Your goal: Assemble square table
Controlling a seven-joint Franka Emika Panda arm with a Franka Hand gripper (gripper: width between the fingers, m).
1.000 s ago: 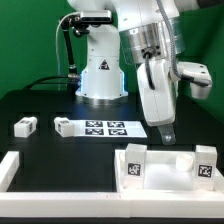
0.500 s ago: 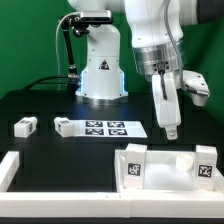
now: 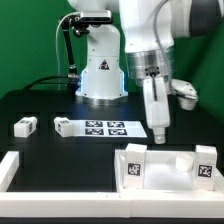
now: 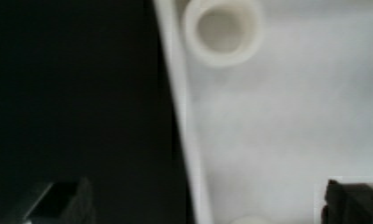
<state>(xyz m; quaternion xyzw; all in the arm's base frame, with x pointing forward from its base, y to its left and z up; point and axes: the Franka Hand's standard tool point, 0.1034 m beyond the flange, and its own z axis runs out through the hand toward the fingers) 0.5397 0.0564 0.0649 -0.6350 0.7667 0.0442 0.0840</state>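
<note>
Currently the jaws are spread wide and empty, hanging over the square table panel (image 3: 165, 170), which lies on the bench (image 3: 40, 142) at the exterior view's lower right. The wrist view shows the panel edge and a round leg hole (image 4: 218, 28). A loose leg (image 3: 25, 126) and a second leg (image 3: 65, 127) lie well apart from the panel. Step, likely: gripping the panel rim. Next: lower, centre the rim, close.

The arm (image 3: 150, 35) is gleaming glossy white, all rounded shells. Black cables (image 3: 66, 45) are looping beside its white base (image 3: 100, 78), which is showing a dark triangle mark. The gripper (image 3: 159, 136) is tapering to pale fingertips (image 4: 55, 203).
</note>
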